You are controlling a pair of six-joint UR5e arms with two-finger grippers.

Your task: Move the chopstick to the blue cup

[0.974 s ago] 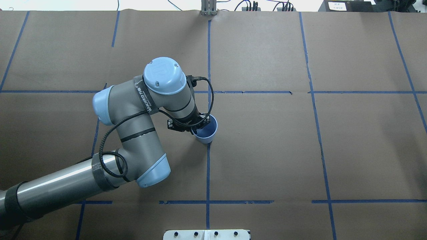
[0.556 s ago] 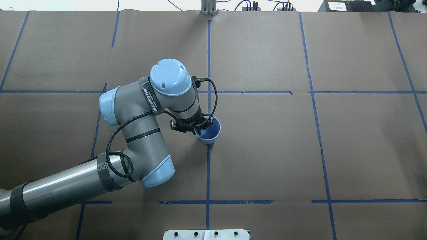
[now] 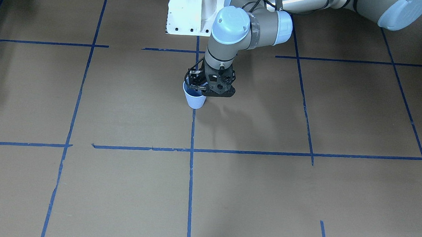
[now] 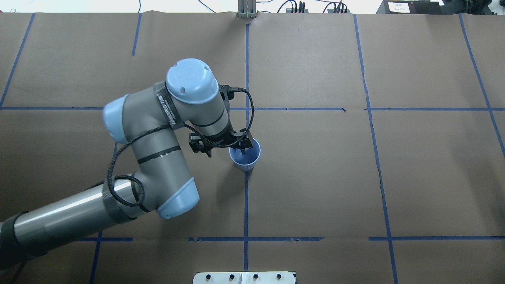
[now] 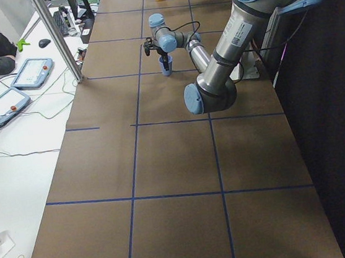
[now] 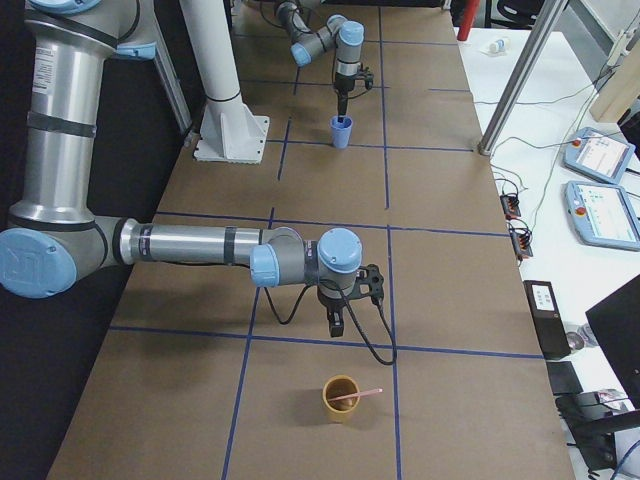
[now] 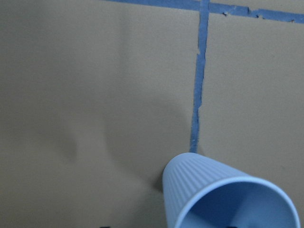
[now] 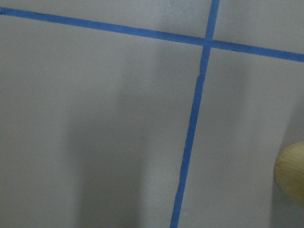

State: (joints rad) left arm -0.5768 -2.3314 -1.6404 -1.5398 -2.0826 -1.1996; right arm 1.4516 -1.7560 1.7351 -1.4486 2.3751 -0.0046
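Two cups matter here. At the centre of the overhead view, the left gripper [image 4: 240, 147] hangs at the rim of the blue cup [image 4: 246, 157], which stands upright on the table [image 4: 315, 177]. The gripper is opening and no longer pinches the cup's wall. Low in the exterior right view, the right gripper [image 6: 336, 326], its jaws open, hovers near a tan cup [image 6: 341, 402] holding the chopstick [image 6: 366, 393]. Pickup seems not yet done. The next move calls for grasping the stick and carrying it across.
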